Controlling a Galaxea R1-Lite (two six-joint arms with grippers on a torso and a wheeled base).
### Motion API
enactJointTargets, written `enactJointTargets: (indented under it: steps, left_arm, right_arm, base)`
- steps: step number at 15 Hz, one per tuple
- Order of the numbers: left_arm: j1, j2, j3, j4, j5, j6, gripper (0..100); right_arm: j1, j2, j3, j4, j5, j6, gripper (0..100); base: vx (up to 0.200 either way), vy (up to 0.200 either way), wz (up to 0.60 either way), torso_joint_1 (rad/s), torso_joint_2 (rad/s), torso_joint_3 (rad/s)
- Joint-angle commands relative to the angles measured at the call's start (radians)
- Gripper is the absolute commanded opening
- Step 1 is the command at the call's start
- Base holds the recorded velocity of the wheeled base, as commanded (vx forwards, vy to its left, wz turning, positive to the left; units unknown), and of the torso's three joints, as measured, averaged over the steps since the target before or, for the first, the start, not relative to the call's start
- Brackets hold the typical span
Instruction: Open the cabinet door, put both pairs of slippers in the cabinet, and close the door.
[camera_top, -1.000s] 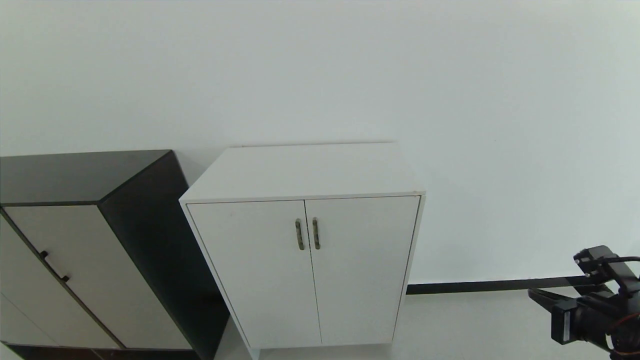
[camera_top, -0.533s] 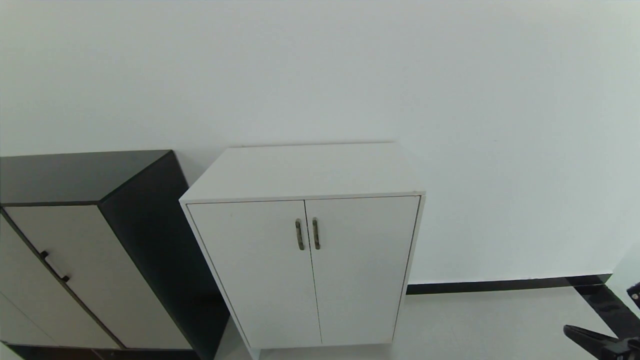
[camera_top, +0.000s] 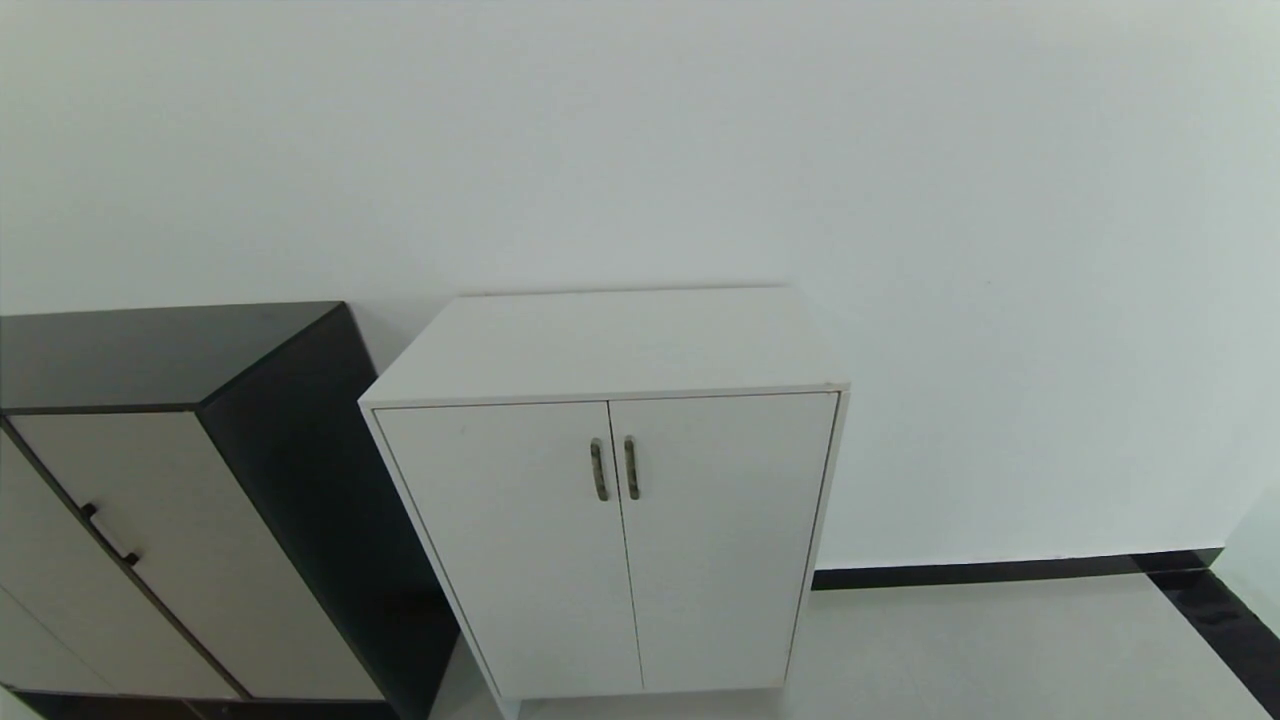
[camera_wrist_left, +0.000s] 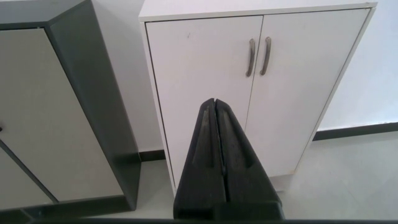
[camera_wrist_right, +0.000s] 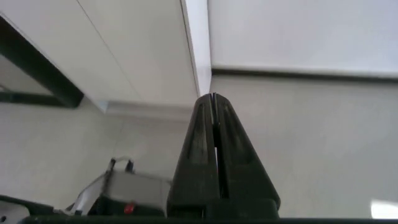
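wall (camera_top: 900, 150): one, plain white, backs everything.

floor (camera_top: 950, 650): pale grey. one black baseboard (camera_top: 980, 572) runs along the foot of the wall to the right of the white cabinet, then turns a corner at far right.

cabinets: two, side by side against the wall.
- dark cabinet (camera_top: 300, 450): on the left, black top and side, light front panel (camera_top: 130, 500) carrying one black handle (camera_top: 110, 535). it stands just beside the white cabinet with a narrow gap between them.
- white cabinet (camera_top: 610, 340): middle of the head view, the task's piece. bare flat top.

doors on the white cabinet: two, left door (camera_top: 500, 540) and right door (camera_top: 720, 530), both shut flush, meeting at a centre seam. floor in front of them is open; nothing blocks the doors.

end effectors: two.
- left end effector (camera_wrist_left: 215, 102): black fingers pressed together, holding nothing, pointed at the white cabinet's front, well apart from it, roughly level with the lower half of the doors.
- right end effector (camera_wrist_right: 214, 96): fingers pressed together, holding nothing, low over the floor near a white panel edge.

door handles: two, upright metal bars, left handle (camera_top: 598, 469) and right handle (camera_top: 631, 467), just beside each other either side of the seam.
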Motion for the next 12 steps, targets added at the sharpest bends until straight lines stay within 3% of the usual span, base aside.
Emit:
enactJointTargets:
  steps: [1, 3, 9, 12]
  left_arm:
    - [0.000, 0.000, 0.000, 0.000, 0.000, 0.000, 0]
    - [0.000, 0.002, 0.000, 0.000, 0.000, -0.002, 0]
    - [0.000, 0.000, 0.000, 0.000, 0.000, -0.003, 0]
    - [0.000, 0.002, 0.000, 0.000, 0.000, -0.003, 0]
  right_arm:
    - [0.002, -0.205, -0.007, 0.063, -0.006, -0.024, 0]
    - [-0.034, -0.246, 0.002, 0.074, -0.076, -0.108, 0]
    - [0.022, -0.383, 0.004, 0.084, -0.113, -0.047, 0]
    - [-0.002, -0.393, 0.002, 0.084, -0.147, -0.042, 0]
  base:
    - [0.000, 0.000, 0.00, 0.000, 0.00, 0.000]
    - [0.000, 0.000, 0.00, 0.000, 0.00, 0.000]
    - [0.000, 0.000, 0.00, 0.000, 0.00, 0.000]
    - [0.000, 0.000, 0.00, 0.000, 0.00, 0.000]
